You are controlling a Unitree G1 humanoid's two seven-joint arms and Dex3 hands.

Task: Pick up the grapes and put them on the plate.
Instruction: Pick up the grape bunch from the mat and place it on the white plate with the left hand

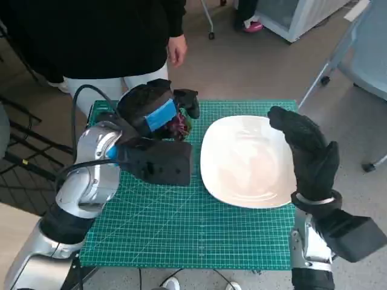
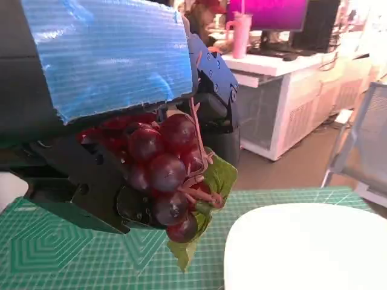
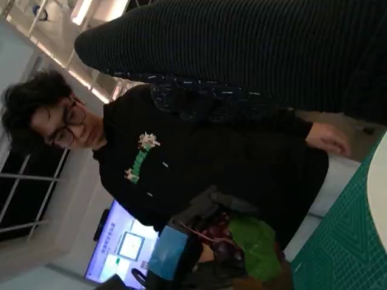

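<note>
My left hand (image 1: 158,112) grips a bunch of dark red grapes (image 2: 163,175) with a green leaf (image 2: 219,175), lifted above the green mat (image 1: 181,229) just left of the plate. The grapes (image 1: 179,125) peek out under the blue-taped back in the head view, and the right wrist view shows them (image 3: 221,241) with the leaf beneath the hand. The white plate (image 1: 248,160) lies on the mat's right half with nothing on it; its rim (image 2: 302,241) shows near the grapes. My right hand (image 1: 308,154), gloved, hovers over the plate's right edge, fingers spread, holding nothing.
A person in a black top (image 1: 103,36) stands at the table's far side, a hand (image 1: 176,49) hanging near the mat's back edge. A wheeled chair base (image 1: 338,66) stands to the far right. White cabinets (image 2: 284,115) fill the background.
</note>
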